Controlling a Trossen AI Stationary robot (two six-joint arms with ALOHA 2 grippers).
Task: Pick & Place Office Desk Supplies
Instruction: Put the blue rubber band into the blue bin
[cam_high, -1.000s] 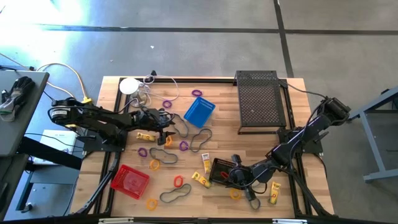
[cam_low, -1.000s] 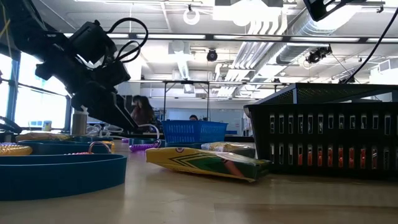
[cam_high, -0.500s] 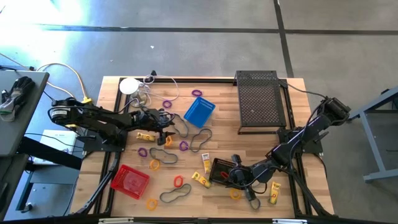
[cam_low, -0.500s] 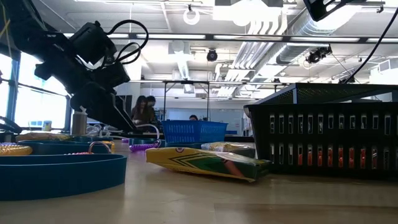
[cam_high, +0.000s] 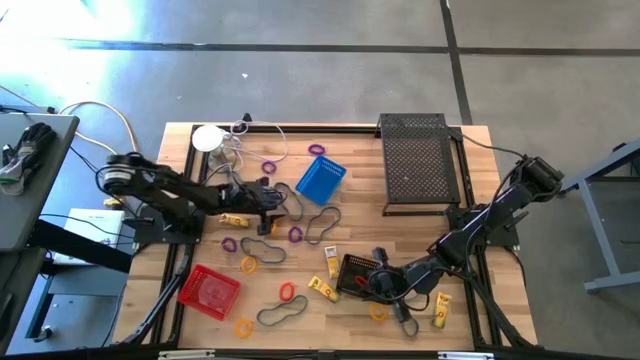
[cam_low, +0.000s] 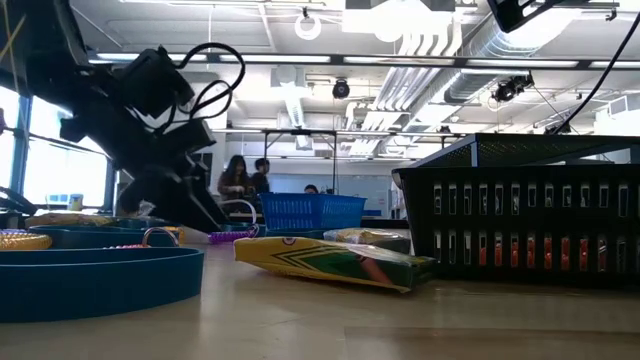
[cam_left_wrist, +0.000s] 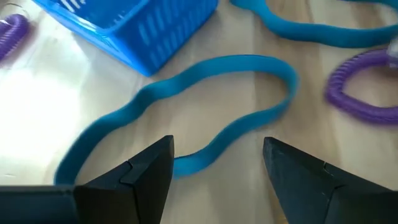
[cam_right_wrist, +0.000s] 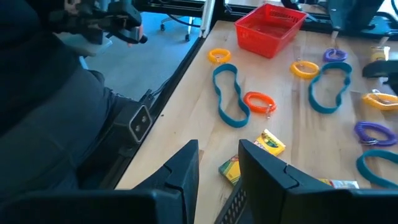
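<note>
My left gripper (cam_left_wrist: 217, 158) hangs released astride a long blue rubber band loop (cam_left_wrist: 205, 112). The blue plastic mesh basket (cam_high: 321, 179) sits at eleven o'clock. My right gripper (cam_right_wrist: 217, 165) is narrowly parted, holding the edge of the black mesh basket (cam_high: 358, 272).

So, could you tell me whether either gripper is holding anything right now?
Yes. The left gripper is open over a blue band loop, not gripping it; the right gripper has the edge of the black mesh basket between its fingers.

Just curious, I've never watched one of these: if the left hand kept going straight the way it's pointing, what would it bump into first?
Probably the blue band loop lying just ahead of the open left hand; the blue basket sits farther on.
</note>
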